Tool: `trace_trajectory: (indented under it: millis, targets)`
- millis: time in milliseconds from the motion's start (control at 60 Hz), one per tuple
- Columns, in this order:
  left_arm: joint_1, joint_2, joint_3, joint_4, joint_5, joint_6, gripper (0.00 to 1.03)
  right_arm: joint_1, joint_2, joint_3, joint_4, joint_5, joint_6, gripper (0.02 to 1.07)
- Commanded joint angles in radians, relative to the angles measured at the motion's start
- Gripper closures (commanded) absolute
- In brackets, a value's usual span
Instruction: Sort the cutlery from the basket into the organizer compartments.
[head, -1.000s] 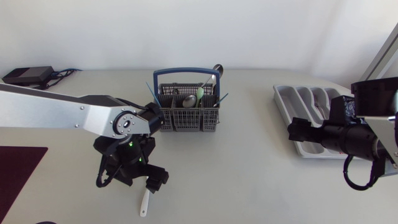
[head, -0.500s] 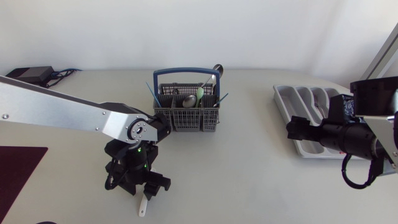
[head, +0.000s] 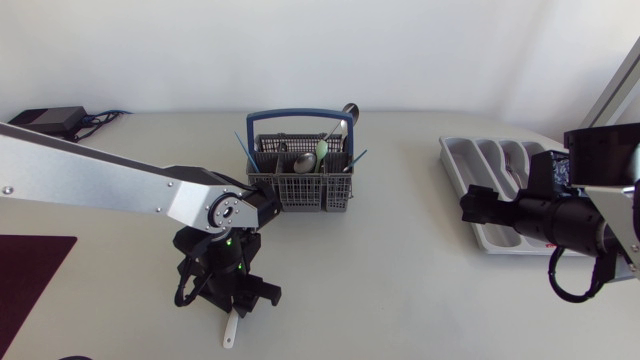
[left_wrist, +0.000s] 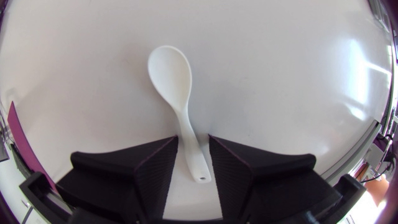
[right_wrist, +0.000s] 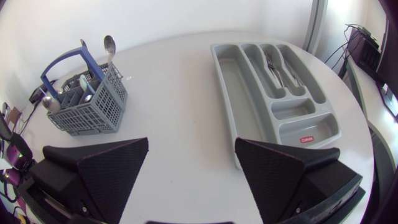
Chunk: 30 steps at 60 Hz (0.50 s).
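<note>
A white plastic spoon (left_wrist: 180, 99) lies flat on the table, bowl pointing away from my left gripper (left_wrist: 193, 146). Its handle runs between the two black fingers, with narrow gaps showing on both sides. From above, the left gripper (head: 232, 305) stands over the spoon (head: 231, 332) in front of the grey basket (head: 300, 190), which has a blue handle and several pieces of cutlery upright in it. The grey organizer (head: 478, 170) sits at the right. Forks (right_wrist: 277, 65) lie in one of its long compartments. My right gripper (right_wrist: 191, 162) hangs open and empty near the front of the organizer (right_wrist: 249, 112).
A black box with cables (head: 45, 122) sits at the back left corner. A dark maroon mat (head: 30, 275) lies at the left front edge. Bare tabletop stretches between the basket and the organizer.
My left gripper has come down and forward over the white spoon, and its fingers have drawn in around the handle. The right arm has kept still.
</note>
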Motion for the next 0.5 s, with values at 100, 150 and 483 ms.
trace_trajectory:
  millis: [100, 150, 483]
  targets:
    - [-0.008, 0.065, -0.018, 0.022, -0.007, 0.006, 0.75, 0.007, 0.005, -0.027, 0.018, 0.006, 0.017, 0.07]
    - [-0.01, 0.072, -0.01, 0.019, -0.007, 0.009, 0.79, 0.007, 0.003, -0.027, 0.018, 0.006, 0.015, 0.07]
    - [0.027, 0.068, -0.008, 0.042, -0.02, 0.015, 0.89, 0.007, 0.0, -0.035, 0.025, 0.007, 0.01, 0.07]
